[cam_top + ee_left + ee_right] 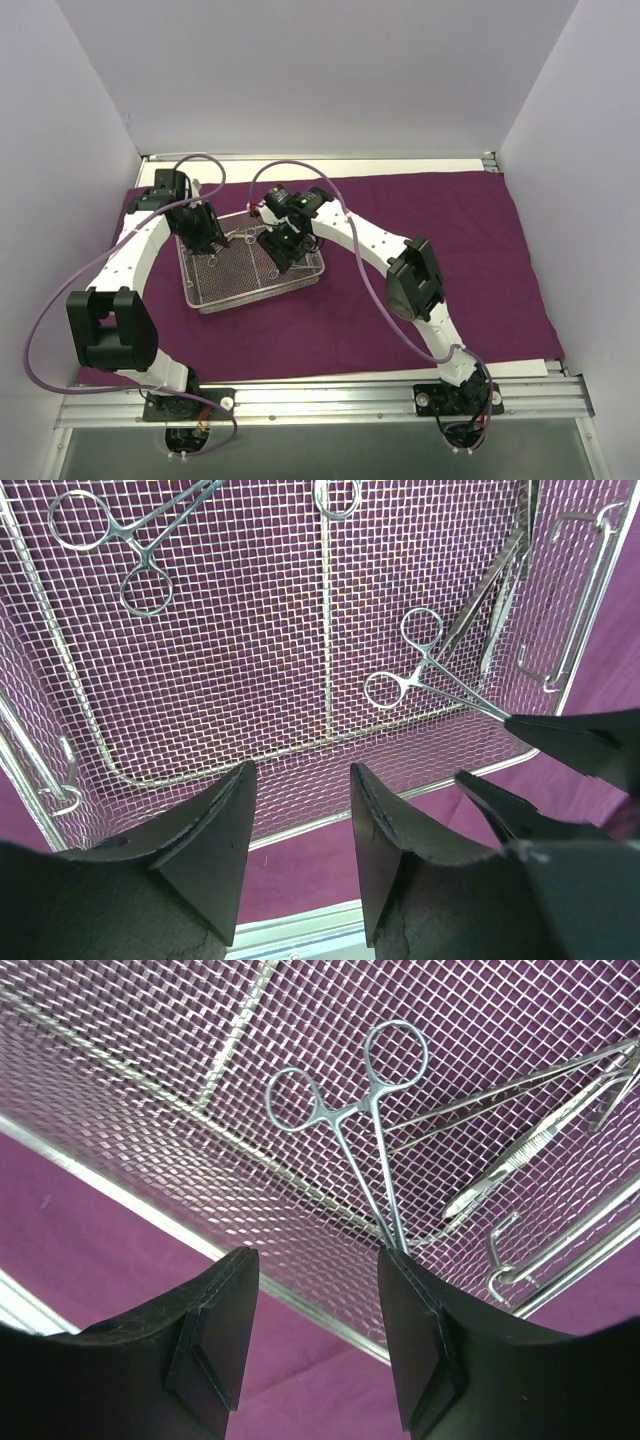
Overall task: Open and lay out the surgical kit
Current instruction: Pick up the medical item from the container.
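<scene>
The dark purple cloth (450, 230) lies spread flat over the table. On its left part stands the silver wire-mesh tray (262, 293). Both grippers hang low over the tray: my left gripper (210, 245) at its far left, my right gripper (282, 255) at its far right. In the left wrist view my left gripper (300, 770) is open and holds nothing. Ring-handled forceps (420, 665) lie on the mesh (250, 660), and another pair (110, 550) lies further off. My right gripper (315, 1255) is open too. The tips of the forceps (350, 1110) run behind its right finger (420, 1320).
More steel tools lie in the tray: a slim clamp (540, 1135) and a pair of tweezers (510, 1260). The tray's wire handle (570, 600) stands at one end. White walls close in the table on three sides. A metal rail (320, 395) carries the arm bases.
</scene>
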### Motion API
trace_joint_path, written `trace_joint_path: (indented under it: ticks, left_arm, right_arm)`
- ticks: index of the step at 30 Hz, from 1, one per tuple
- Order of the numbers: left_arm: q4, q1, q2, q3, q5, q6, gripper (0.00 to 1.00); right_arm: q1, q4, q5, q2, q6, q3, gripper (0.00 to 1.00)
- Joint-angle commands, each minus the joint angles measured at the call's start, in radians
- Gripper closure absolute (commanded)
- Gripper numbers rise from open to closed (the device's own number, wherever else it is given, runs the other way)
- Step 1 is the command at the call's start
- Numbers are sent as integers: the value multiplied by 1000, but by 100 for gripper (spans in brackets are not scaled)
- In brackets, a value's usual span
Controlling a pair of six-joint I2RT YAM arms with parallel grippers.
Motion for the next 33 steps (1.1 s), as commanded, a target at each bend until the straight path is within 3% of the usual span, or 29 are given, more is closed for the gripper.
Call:
trace_joint_path:
  ticks: [1, 10, 33]
  left_arm:
    - [34, 8, -30, 10, 5, 0, 49]
    - [48, 15, -41, -20, 14, 5, 49]
    - [66, 57, -44, -53, 37, 8, 49]
  right_arm:
    - [0, -16, 65, 16, -27, 9, 49]
    - [13, -14, 160, 39, -45, -12, 50]
    - [37, 7, 163, 98, -62, -54, 55]
